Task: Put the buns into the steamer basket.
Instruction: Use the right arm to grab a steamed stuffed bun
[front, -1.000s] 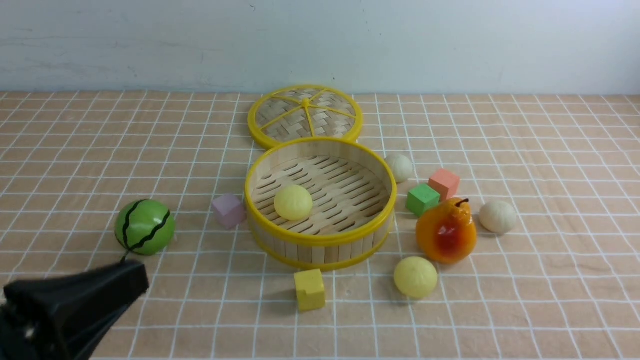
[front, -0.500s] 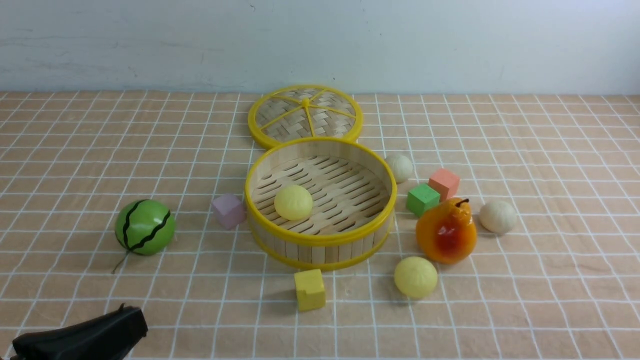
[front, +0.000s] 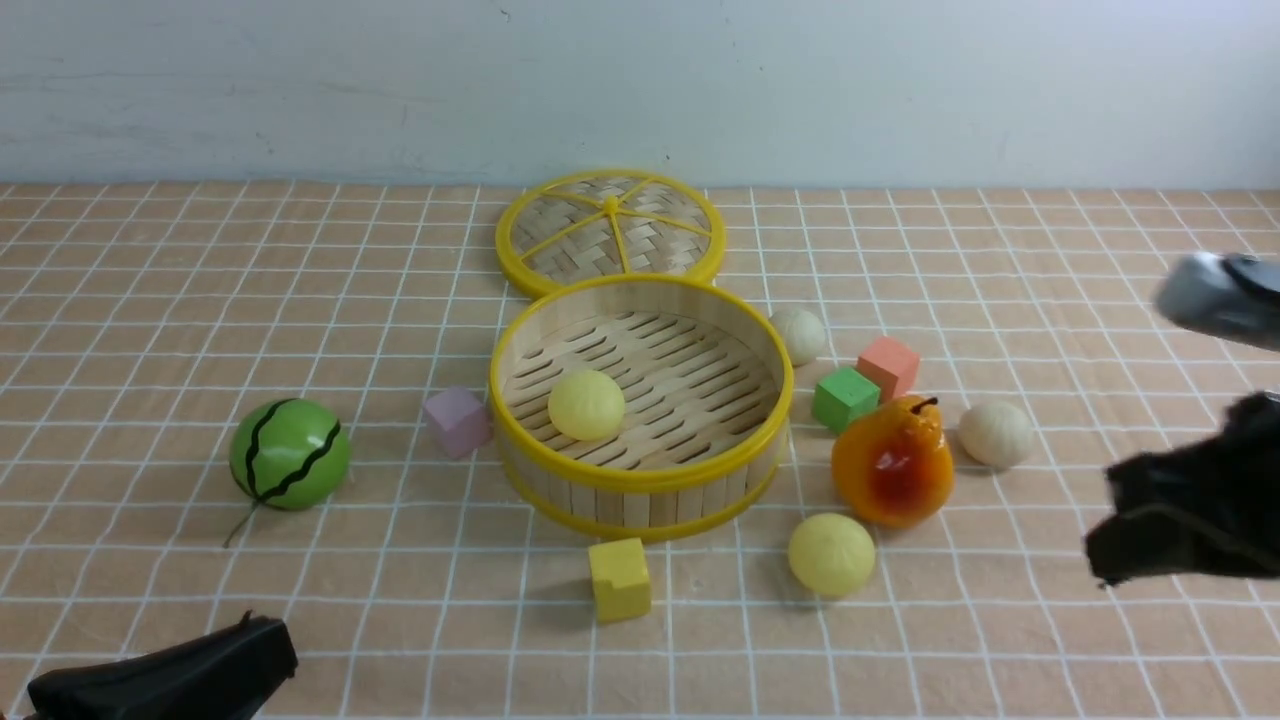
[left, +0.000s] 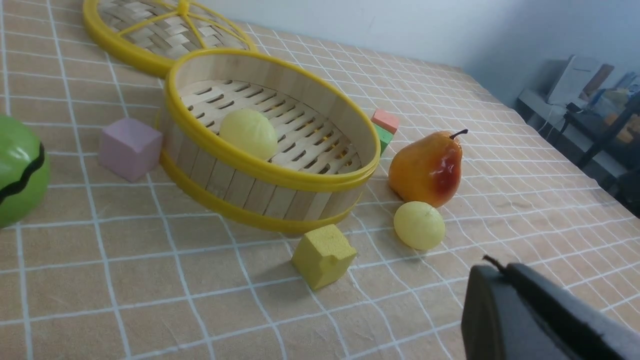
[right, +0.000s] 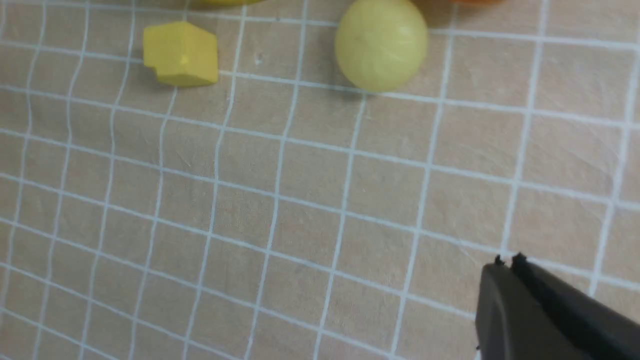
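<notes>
Two black grippers, both pressed closed on nothing: the right gripper (right: 506, 265) hangs over bare checked cloth (front: 200, 300) at the near right, and the left gripper (left: 492, 272) hangs at the near left, well apart from every bun. Closest to the right gripper lies a pale yellow bun (front: 830, 554), smooth and faintly creased, on the cloth just in front of the glossy orange pear (front: 893, 462). It is probably the next pick, for which the jaws must first part. Two off-white buns also wait outside: one (front: 995, 433) beside the pear, one (front: 798, 334) just beside the far right wall of the steamer basket (front: 640, 480). A second yellow bun (front: 586, 404) already rests on the basket's slatted bamboo floor, kept in by upright slat walls and yellow rims. The woven lid (front: 610, 232) lies flat behind, leaving the basket open from above.
</notes>
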